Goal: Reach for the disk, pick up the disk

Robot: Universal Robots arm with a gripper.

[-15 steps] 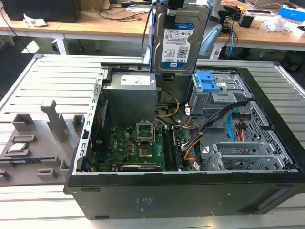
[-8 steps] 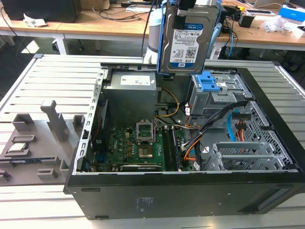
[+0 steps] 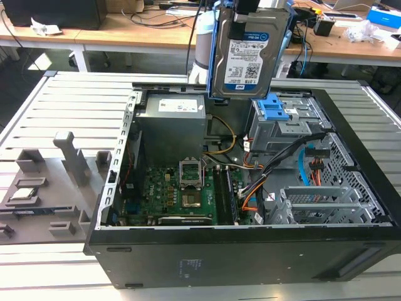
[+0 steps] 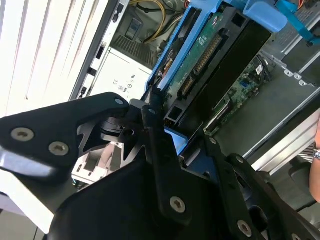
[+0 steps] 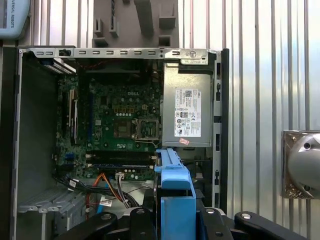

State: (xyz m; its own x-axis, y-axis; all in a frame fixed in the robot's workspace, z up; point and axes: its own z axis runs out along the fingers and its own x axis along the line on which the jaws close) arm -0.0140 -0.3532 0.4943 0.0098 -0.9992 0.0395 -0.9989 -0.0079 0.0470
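The disk [image 3: 249,58], a silver hard drive with a white-and-blue label and a blue bracket along its edges, hangs upright above the back of the open computer case [image 3: 219,251]. My gripper [image 3: 240,25] is shut on its upper end. In the second wrist view the disk [image 4: 202,62] shows its green circuit-board side between the black fingers [image 4: 152,127]. In the first wrist view the disk's blue bracket edge [image 5: 174,182] sticks out from the gripper [image 5: 175,217], high over the case interior.
Inside the case lie the motherboard [image 3: 178,191], a grey power supply [image 3: 172,128] and a drive cage with a blue latch [image 3: 276,110]. Grey fixtures [image 3: 62,166] stand on the slatted table at the exterior view's left. A person's wrist [image 4: 316,150] shows beside the case.
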